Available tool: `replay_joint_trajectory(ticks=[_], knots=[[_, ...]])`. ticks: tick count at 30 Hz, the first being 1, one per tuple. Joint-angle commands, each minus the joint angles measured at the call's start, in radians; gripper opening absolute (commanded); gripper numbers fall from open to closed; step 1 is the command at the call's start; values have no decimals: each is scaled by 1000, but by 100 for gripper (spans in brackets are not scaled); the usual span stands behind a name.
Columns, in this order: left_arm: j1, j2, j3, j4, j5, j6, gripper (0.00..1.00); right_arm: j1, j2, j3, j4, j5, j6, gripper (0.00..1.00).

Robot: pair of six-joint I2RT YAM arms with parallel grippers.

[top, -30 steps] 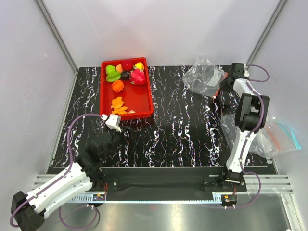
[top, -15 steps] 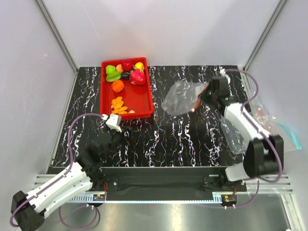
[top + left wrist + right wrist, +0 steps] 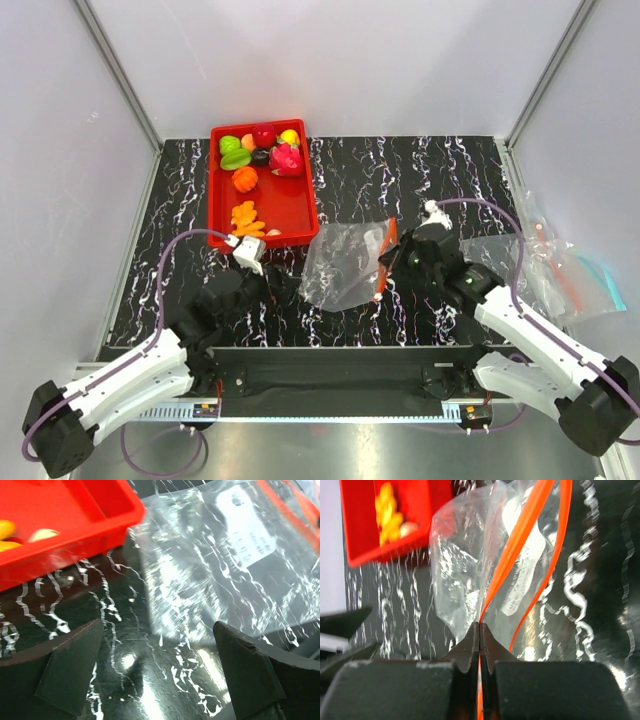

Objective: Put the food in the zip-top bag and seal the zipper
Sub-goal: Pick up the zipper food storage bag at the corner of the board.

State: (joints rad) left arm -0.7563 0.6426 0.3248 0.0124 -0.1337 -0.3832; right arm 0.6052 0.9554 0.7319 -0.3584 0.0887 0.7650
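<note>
**A:** Where is the zip-top bag [image 3: 345,265] lying right now?

**B:** It is resting crumpled on the black marbled table [image 3: 400,170], just beside the near right corner of the red tray [image 3: 290,205] and between the two arms. Its white label is facing up.

**A:** And what is the right gripper [image 3: 480,630] doing?

**B:** It is clenching its jaws on the zipper [image 3: 381,262]. In the wrist view one orange strip is running straight into the pinch while the other is bowing away. I would judge it is holding a single lip so that the mouth is gaping rather than lying flat.

**A:** Why is the bag sitting so close to the tray?

**B:** Probably to make the carry short. The toy fruits and vegetables [image 3: 260,150] are all sitting in the tray, most of them bunched at the far end, with an orange piece and some yellow ones nearer. I am seeing none inside the bag.

**A:** Is the left gripper [image 3: 160,670] holding anything?

**B:** No. Its fingers are spread wide and empty, hovering low over the table with the bag's left edge and the tray corner just ahead of them. It looks placed either to steady the film or to reach into the tray, and I cannot tell which.

**A:** How far along is the job?

**B:** By my reckoning it is only starting: filling and sealing are both not yet done.
</note>
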Motion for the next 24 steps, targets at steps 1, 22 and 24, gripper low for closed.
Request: replay_joint_trajectory(ticks=[1,22,24], knots=[[-8,58,45,125,106,18,99,68,37,23,-24,17,-1,0],[-228,317,293,54,37,96,99,133,34,-55,50,52,46,83],[-283,348,321,44,-13,105,99,131,16,-75,116,42,72,86]])
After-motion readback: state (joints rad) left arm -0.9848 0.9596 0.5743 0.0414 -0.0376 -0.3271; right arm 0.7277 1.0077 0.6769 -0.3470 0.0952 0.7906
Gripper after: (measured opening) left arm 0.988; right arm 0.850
